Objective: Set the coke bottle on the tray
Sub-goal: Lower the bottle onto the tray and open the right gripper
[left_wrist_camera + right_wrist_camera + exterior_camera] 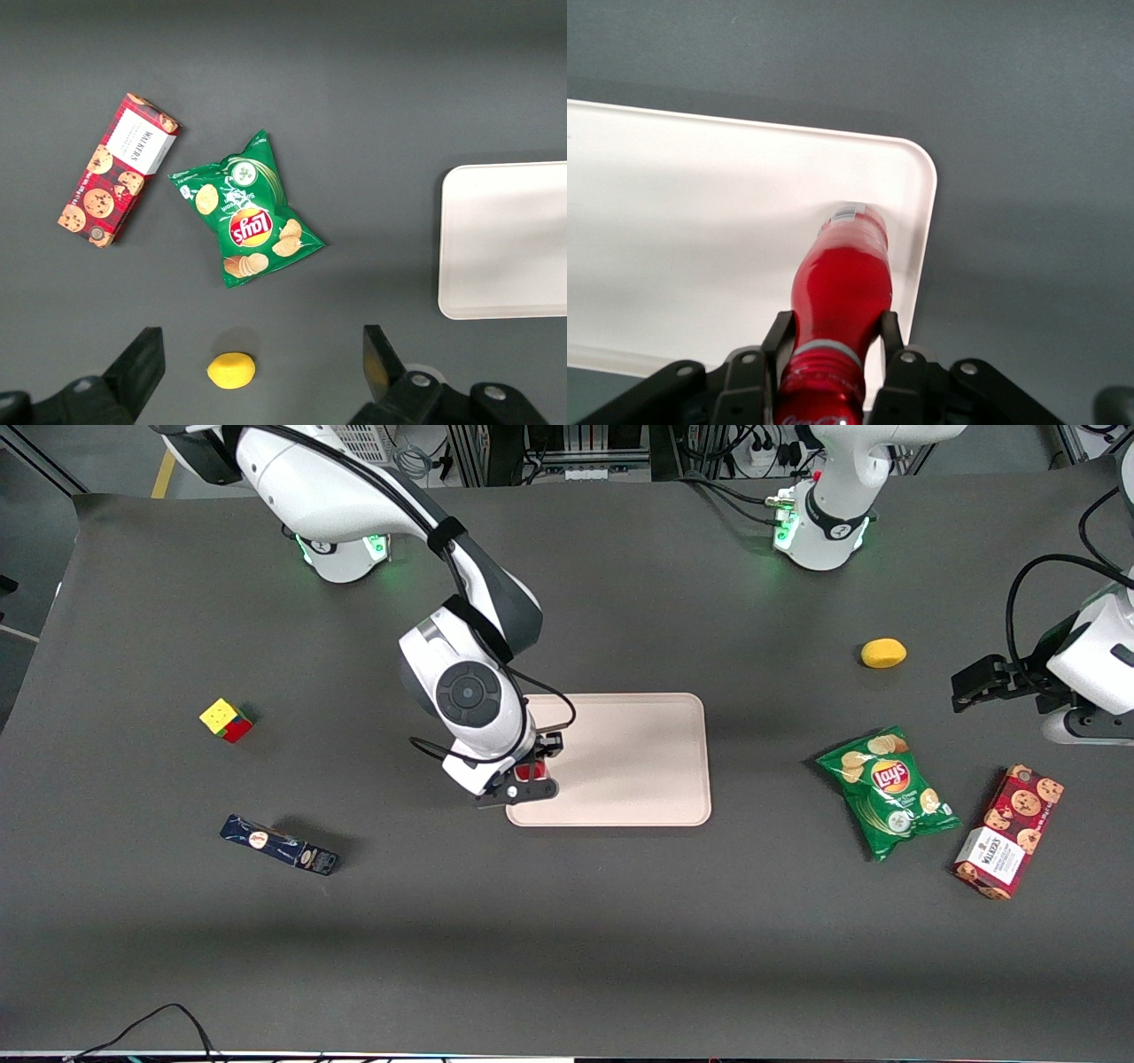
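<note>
- The gripper [530,772] sits over the tray [638,762], right at the tray's short edge toward the working arm's end of the table, close to the tray corner nearest the front camera.
- Its fingers [776,341] are closed snug on the coke bottle [843,292], one pad on each side of the red body, so it's got a proper hold on it.
- In the right wrist view the bottle's clear base points down at the tray floor, just inside a rounded corner of the rim. Can't tell if the base is touching the tray or just above it.
- From the front you only catch a bit of red between the jaws.
- Toward the working arm's end of the table: a Rubik's cube [226,719], and a dark blue box [279,845] nearer the front edge.
- Toward the parked arm's end: a lemon [882,653], a green Lay's chip bag [888,790] and a Walkers cookie box [1009,832], all well apart from the tray.
</note>
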